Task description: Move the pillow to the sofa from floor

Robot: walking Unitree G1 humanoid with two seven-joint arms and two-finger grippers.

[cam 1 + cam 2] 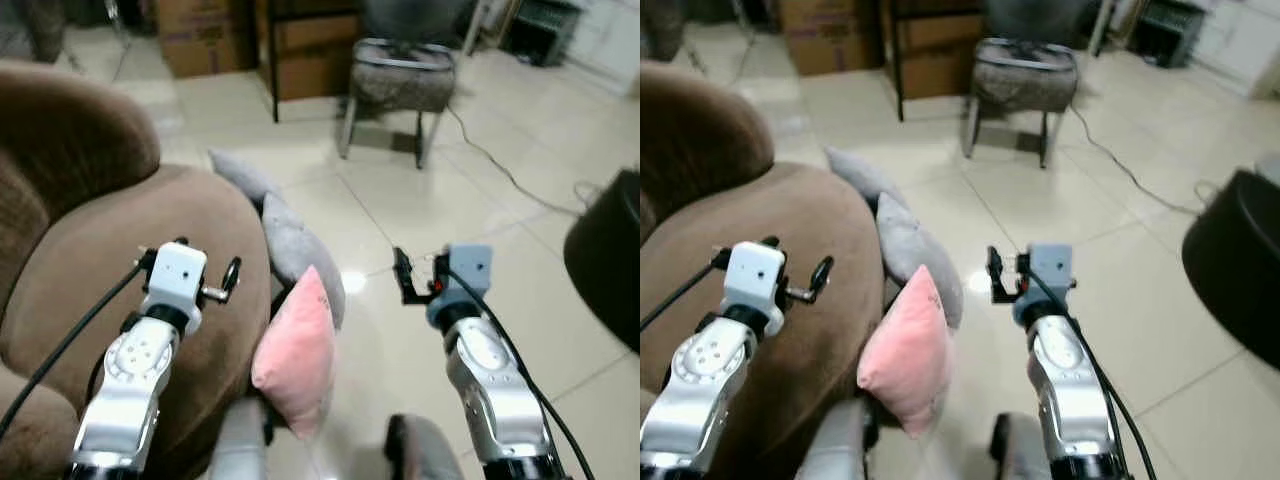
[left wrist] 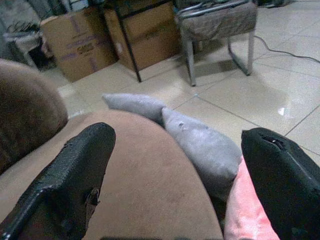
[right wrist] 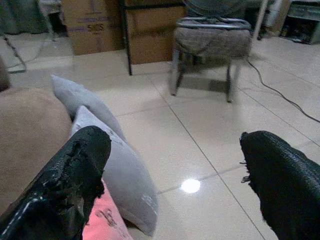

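Glossy cream floor tiles (image 1: pixel 420 210) spread ahead of both grippers, catching a bright spot of lamp glare just in front of the right gripper (image 1: pixel 403 275). That gripper hovers over bare tile with its two black fingers spread wide and nothing between them. The left gripper (image 1: pixel 232 278) hangs over the rounded edge of the brown sofa (image 1: pixel 120 260), its fingers also set wide apart and holding nothing. Between the two grippers, below and slightly nearer the left one, the pink pillow (image 1: pixel 297 352) stands on its edge on the floor, leaning against the sofa's side. Just beyond it, ahead of the left gripper, a grey pillow (image 1: pixel 298 255) leans on the sofa in the same way, touching the pink one, and a second grey pillow (image 1: pixel 243 176) lies farther along against the sofa's curve. Well ahead of the right gripper stands a metal-legged stool (image 1: pixel 400 88) with a mottled grey seat, and a dark cable (image 1: pixel 500 165) trails over the tiles from behind it toward the right. Cardboard boxes (image 1: pixel 205 35) and a dark-framed piece of furniture (image 1: pixel 305 45) line the far wall. Off to the right gripper's outer side sits a large black rounded object (image 1: pixel 608 250), what it is I cannot tell.
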